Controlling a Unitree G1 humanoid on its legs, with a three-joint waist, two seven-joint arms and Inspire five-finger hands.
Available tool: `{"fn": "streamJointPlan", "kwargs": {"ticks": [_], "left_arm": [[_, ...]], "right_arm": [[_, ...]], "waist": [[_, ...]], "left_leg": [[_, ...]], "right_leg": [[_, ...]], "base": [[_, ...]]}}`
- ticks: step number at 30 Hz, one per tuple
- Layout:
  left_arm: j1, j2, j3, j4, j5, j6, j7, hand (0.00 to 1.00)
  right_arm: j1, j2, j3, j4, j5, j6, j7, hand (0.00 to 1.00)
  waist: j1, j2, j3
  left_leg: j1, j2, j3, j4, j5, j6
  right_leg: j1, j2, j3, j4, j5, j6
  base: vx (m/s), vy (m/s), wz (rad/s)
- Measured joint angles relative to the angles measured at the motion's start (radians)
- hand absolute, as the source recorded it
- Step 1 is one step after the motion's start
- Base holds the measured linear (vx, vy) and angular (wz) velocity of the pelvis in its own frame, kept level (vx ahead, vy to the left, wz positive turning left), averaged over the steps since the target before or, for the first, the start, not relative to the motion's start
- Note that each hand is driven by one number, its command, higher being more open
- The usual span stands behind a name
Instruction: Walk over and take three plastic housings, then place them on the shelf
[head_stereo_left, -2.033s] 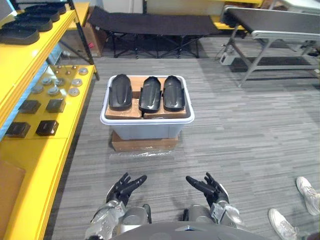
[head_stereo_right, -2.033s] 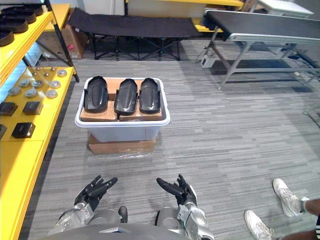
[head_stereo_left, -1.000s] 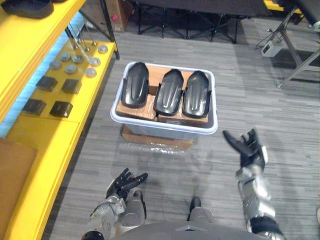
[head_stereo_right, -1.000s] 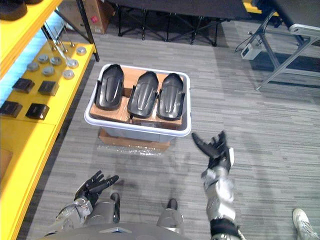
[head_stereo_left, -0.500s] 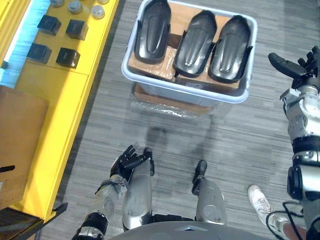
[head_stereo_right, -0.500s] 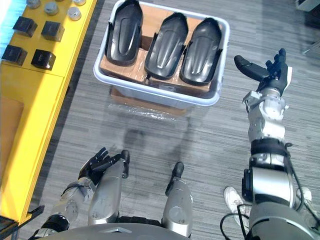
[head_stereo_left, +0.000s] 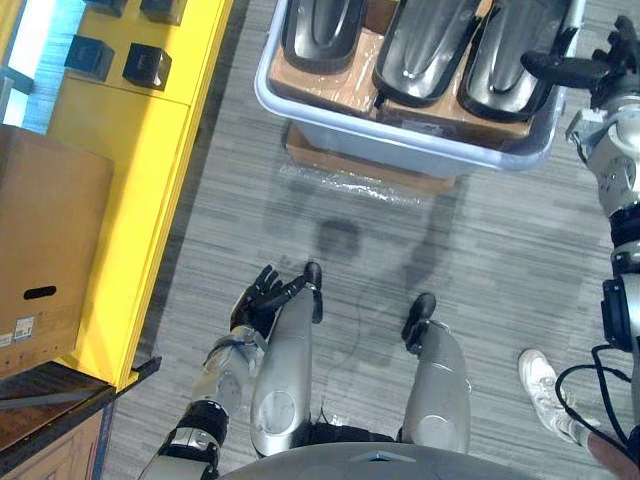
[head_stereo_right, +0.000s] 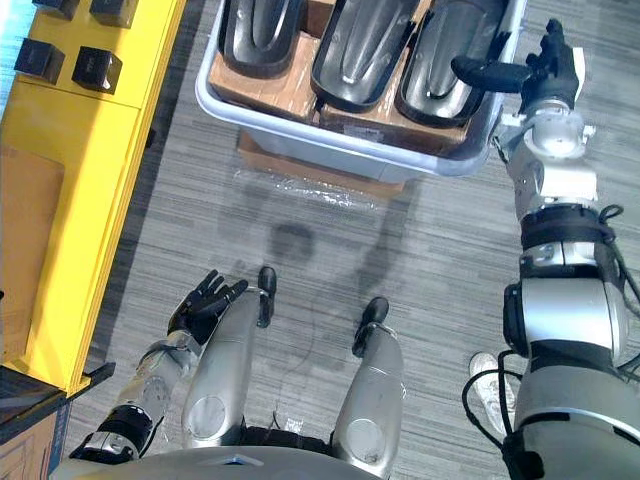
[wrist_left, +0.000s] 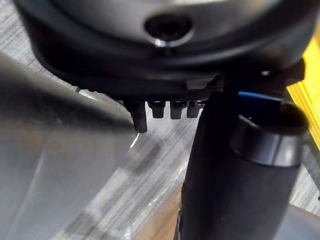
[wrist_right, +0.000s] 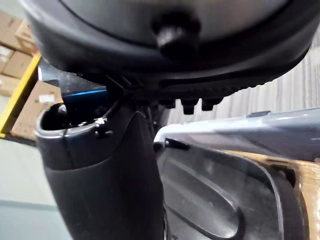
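A pale bin (head_stereo_right: 330, 142) stands on the floor (head_stereo_left: 300, 230), raised on a flat carton (head_stereo_left: 365, 170). Inside the bin, three black housings lie side by side on brown cardboard (head_stereo_left: 345, 88). They are the left housing (head_stereo_left: 320, 25), the middle housing (head_stereo_left: 428, 45) and the right housing (head_stereo_left: 508, 55). Each runs lengthwise from the bin's near wall toward its far wall. All three are in the bin and neither hand holds one.

The right hand (head_stereo_right: 553, 75) is raised at the bin's right rim. Its fingers are straight and spread, and its thumb (head_stereo_right: 485, 70) stretches sideways over the right housing. Whether the thumb touches that housing cannot be told. In the right wrist view the thumb stands in front of the bin's rim and the housing's dark shell, with nothing gripped.

The left hand (head_stereo_left: 262, 297) hangs low on the bin's near side, well apart from it. Its fingers are loosely spread and it is empty.

A yellow shelf (head_stereo_left: 130, 200) runs along the bin's left, with a strip of floor between the two. On the shelf, level with the bin, sit four small black blocks (head_stereo_left: 147, 65). Nearer than the bin, a cardboard box (head_stereo_left: 50, 250) rests on the shelf. A person's white shoe (head_stereo_left: 545, 390) is on the floor to the bin's near right, well apart from it.
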Motion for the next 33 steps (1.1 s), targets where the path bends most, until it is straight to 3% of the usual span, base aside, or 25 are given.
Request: {"fn": "streamJointPlan", "kwargs": {"ticks": [4,11,12,23,27,33], "left_arm": [[-0.001,-0.007,0.006,0.0,-0.037,-0.005,-0.014,1.0],[-0.001,-0.007,0.005,0.0,-0.042,-0.007,-0.048,1.0],[-0.001,-0.004,0.005,0.0,-0.05,-0.007,-0.051,1.0],[-0.002,0.0,-0.006,0.003,-0.078,-0.007,-0.064,1.0],[-0.002,0.007,-0.022,0.004,-0.078,-0.009,-0.064,1.0],[-0.002,0.012,-0.037,0.016,-0.078,-0.01,-0.064,1.0]], "right_arm": [[-0.042,0.0,0.08,0.021,-0.047,0.082,-0.037,1.0],[-0.092,0.0,0.097,0.058,-0.079,0.122,-0.112,1.0],[-0.104,0.0,0.108,0.06,-0.082,0.127,-0.117,0.0],[-0.123,-0.039,0.138,0.122,-0.151,0.169,-0.184,0.0],[-0.112,-0.039,0.145,0.156,-0.148,0.222,-0.202,0.0],[-0.102,-0.027,0.145,0.139,-0.105,0.207,-0.21,0.0]], "waist": [[0.005,0.0,0.0],[0.009,0.0,0.0],[0.007,0.0,0.0],[0.007,0.0,0.0],[0.008,-0.001,0.0],[0.002,0.002,-0.002]], "left_leg": [[-0.027,-0.009,-0.004,0.001,0.01,-0.003],[-0.047,-0.027,0.0,0.0,0.021,0.002],[-0.054,-0.028,-0.001,0.0,0.023,0.002],[-0.065,-0.043,0.001,-0.039,0.055,0.004],[-0.053,-0.043,0.005,-0.057,0.063,0.001],[-0.023,-0.041,0.005,-0.078,0.072,-0.004]], "right_leg": [[-0.042,-0.015,0.003,0.042,-0.016,-0.007],[-0.077,-0.041,0.01,0.079,-0.028,-0.008],[-0.084,-0.042,0.011,0.082,-0.028,-0.008],[-0.099,-0.067,-0.001,0.089,-0.028,-0.009],[-0.095,-0.067,0.0,0.085,-0.029,-0.011],[-0.072,-0.064,-0.002,0.077,-0.03,-0.014]], "base": [[-0.02,-0.045,0.07],[-0.02,-0.018,0.06],[-0.03,-0.014,0.03],[-0.01,-0.013,0.08],[0.0,0.0,0.0],[0.0,-0.003,0.01]]}}
